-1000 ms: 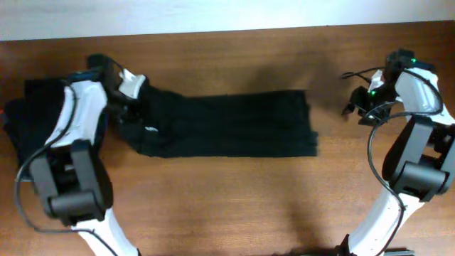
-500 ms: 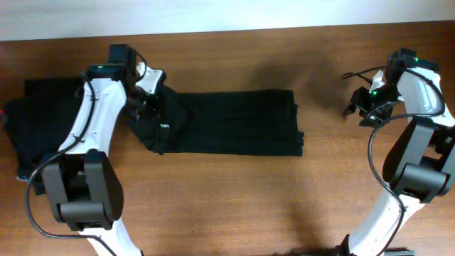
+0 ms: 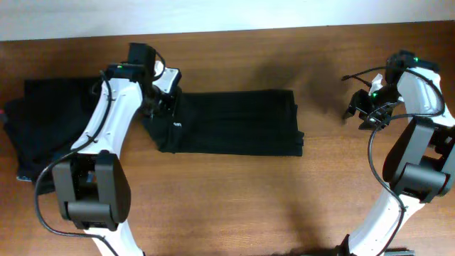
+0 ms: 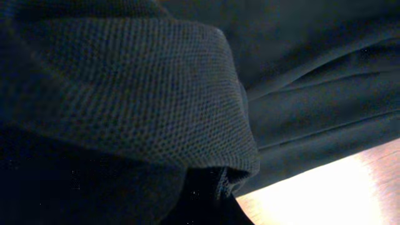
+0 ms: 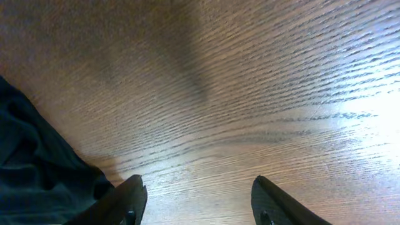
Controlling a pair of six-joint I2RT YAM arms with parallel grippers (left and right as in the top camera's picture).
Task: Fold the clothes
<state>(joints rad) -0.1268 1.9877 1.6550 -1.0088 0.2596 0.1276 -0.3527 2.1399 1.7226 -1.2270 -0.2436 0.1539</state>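
Two black fingers (image 5: 131, 199) of the right jaws are seen spread wide in the right wrist view. Nothing is held between them, and bare brown wooden table (image 5: 250, 94) lies beneath. A corner of the long black folded fabric garment (image 5: 37, 169) is caught at that view's left edge.

The left wrist view is filled by a bunched knit fold of the same garment. The left jaws are hidden under the wrist from overhead, but they are most likely closed on the cloth. A grip is judged likely, since the fold is draped right at the lens.

Overhead, the white left arm (image 3: 106, 135) is stretched over the garment's left end, which is bunched up. The rest is laid as a flat strip across the table's middle. A dark stack of black clothes (image 3: 43, 128) is set further left. The white right arm (image 3: 419, 99) is held well apart, over bare wood.

Risks:
- A skewed fold is likely, because only one end is handled and the far end is not pinned.
- The whole strip could be dragged along instead of folded.
- The cloth could be lost from a shallow pinch.
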